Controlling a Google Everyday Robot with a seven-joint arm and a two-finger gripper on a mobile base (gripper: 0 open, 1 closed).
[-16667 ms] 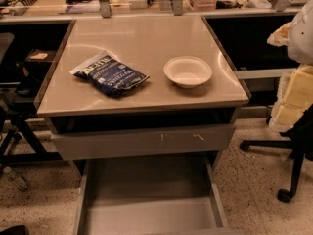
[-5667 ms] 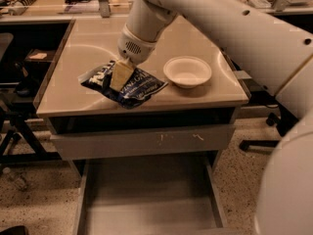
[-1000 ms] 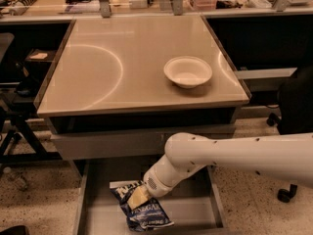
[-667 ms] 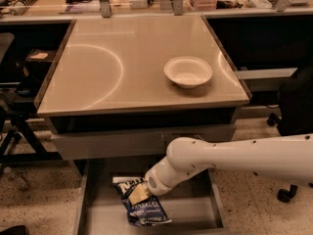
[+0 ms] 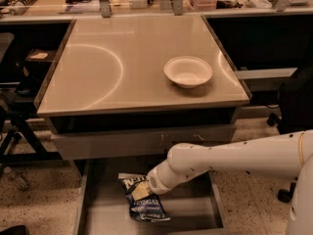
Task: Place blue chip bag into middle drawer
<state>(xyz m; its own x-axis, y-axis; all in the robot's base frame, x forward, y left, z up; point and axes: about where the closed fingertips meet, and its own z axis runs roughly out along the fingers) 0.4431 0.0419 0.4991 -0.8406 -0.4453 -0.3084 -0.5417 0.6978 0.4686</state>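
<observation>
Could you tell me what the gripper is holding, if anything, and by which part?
The gripper, down over the middle drawer, holds the blue chip bag near its upper end.

An office-like lab — grey desk [image 5: 142, 72], rolling chairs [image 5: 296, 99], cluttered benches [image 5: 63, 5] — gripper [image 5: 142, 190] holding the blue chip bag [image 5: 146, 207] over the middle drawer [image 5: 193, 213].

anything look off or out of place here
Nothing is spilled or damaged. Only the blue chip bag stands out: it hangs crumpled and tilted in the open middle drawer, held near its top by the tool, not lying flat. The white bowl sits upright on the desk.
</observation>
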